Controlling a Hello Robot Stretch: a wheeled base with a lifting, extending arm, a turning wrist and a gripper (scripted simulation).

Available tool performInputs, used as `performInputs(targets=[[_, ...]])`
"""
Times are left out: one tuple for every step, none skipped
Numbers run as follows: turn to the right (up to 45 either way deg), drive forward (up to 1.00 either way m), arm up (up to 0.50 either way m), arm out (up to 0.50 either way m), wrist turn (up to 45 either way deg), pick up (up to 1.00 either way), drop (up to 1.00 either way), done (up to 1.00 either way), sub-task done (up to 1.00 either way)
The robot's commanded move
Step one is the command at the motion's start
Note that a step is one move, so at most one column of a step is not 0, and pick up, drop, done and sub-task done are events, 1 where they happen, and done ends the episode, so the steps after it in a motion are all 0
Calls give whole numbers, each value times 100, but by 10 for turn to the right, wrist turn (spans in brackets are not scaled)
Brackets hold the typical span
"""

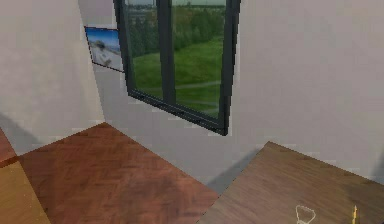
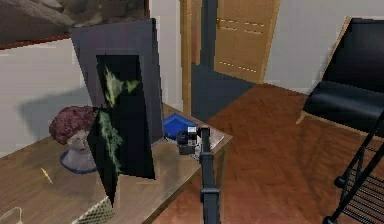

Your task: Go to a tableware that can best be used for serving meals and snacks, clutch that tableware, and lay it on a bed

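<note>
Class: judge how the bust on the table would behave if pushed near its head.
The bust looks solid, so it is probably heavy for its size. Its head is wider than its pale base, so a high push may tip it. Likely rigid.

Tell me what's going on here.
The robot's arm reaches over a wooden table, and its gripper sits by a flat blue thing near the table's far edge. I cannot tell whether the gripper holds anything. A bust and a tall dark panel stand on the same table. Ahead of the robot is a dark-framed window above a wooden floor.
</note>
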Motion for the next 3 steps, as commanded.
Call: performInputs(targets=[[0, 0, 10, 0, 0, 0, 0, 0, 0], [0, 0, 24, 0, 0, 0, 0, 0, 0], [0, 0, 0, 0, -450, 0, 0, 0, 0]])
